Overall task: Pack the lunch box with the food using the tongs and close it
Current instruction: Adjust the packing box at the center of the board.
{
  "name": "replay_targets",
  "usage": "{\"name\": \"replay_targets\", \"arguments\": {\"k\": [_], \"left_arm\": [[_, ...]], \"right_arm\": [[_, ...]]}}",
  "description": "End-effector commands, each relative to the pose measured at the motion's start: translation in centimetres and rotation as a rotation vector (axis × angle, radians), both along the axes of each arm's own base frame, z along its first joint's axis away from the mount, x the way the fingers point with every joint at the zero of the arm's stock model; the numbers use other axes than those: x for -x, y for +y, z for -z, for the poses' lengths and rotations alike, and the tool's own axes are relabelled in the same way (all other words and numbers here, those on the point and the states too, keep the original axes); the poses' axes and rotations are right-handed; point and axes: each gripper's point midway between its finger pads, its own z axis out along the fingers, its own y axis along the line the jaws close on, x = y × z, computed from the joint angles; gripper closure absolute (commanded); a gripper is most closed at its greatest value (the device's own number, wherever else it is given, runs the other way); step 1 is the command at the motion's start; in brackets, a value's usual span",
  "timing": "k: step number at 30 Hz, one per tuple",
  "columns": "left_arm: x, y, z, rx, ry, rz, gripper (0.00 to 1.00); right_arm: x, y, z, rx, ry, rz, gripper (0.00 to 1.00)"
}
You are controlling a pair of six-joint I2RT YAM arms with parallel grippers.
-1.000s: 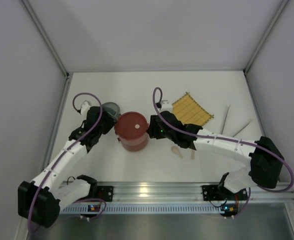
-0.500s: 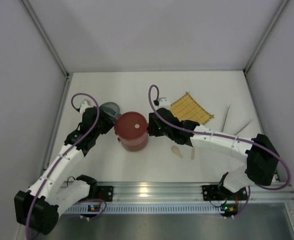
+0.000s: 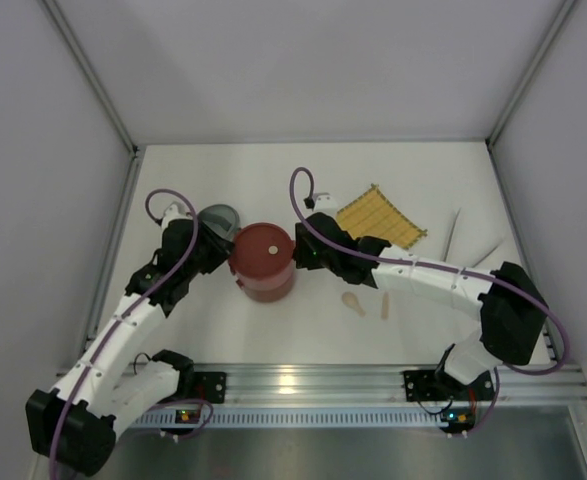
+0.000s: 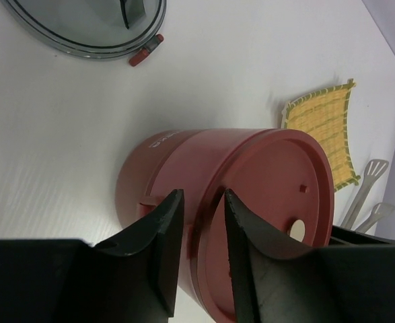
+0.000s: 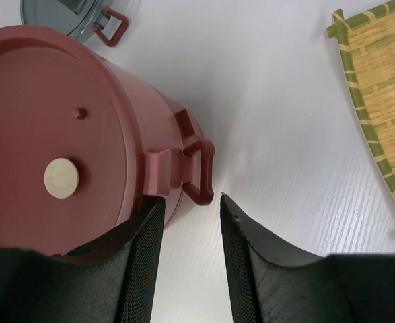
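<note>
The maroon lunch box point(image 3: 263, 262) stands closed at the table's middle, its flat lid with a pale centre dot on top. My left gripper point(image 3: 224, 250) is at its left side. In the left wrist view the narrowly open gripper point(image 4: 200, 202) straddles the lid's rim on the lunch box point(image 4: 251, 175), with slivers of gap on both sides. My right gripper point(image 3: 301, 255) is at the box's right side, open point(image 5: 192, 202), with the red side handle point(image 5: 200, 171) just past its fingertips. The silvery tongs point(image 3: 455, 238) lie at the far right. The food is out of view.
A yellow woven mat point(image 3: 378, 220) lies right of the box. A beige spoon point(image 3: 353, 301) and stick point(image 3: 384, 305) rest in front of my right arm. A grey see-through lid point(image 3: 219, 217) sits behind my left gripper. Walls close in on the left, right and back.
My left jaws have narrowed around the lid's rim. My right arm has edged a little farther back along the box's side. The lunch box has not moved.
</note>
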Motion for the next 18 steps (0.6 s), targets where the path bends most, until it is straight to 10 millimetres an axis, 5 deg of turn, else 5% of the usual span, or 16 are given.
{"name": "replay_targets", "arguments": {"k": [1, 6, 12, 18], "left_arm": [[1.6, 0.6, 1.6, -0.037, 0.064, 0.004, 0.63], [1.3, 1.6, 2.3, -0.057, 0.068, -0.062, 0.48], [1.1, 2.1, 2.9, -0.057, 0.075, -0.108, 0.48], [0.5, 2.0, -0.6, 0.022, -0.106, -0.118, 0.48]], "right_arm": [[-1.1, 1.2, -2.7, -0.065, -0.045, 0.009, 0.61], [-1.0, 1.1, -2.4, -0.062, -0.042, 0.008, 0.61], [-1.0, 1.2, -2.5, -0.06, -0.047, 0.003, 0.61], [-1.1, 0.9, -2.2, -0.057, -0.046, 0.007, 0.61]]}}
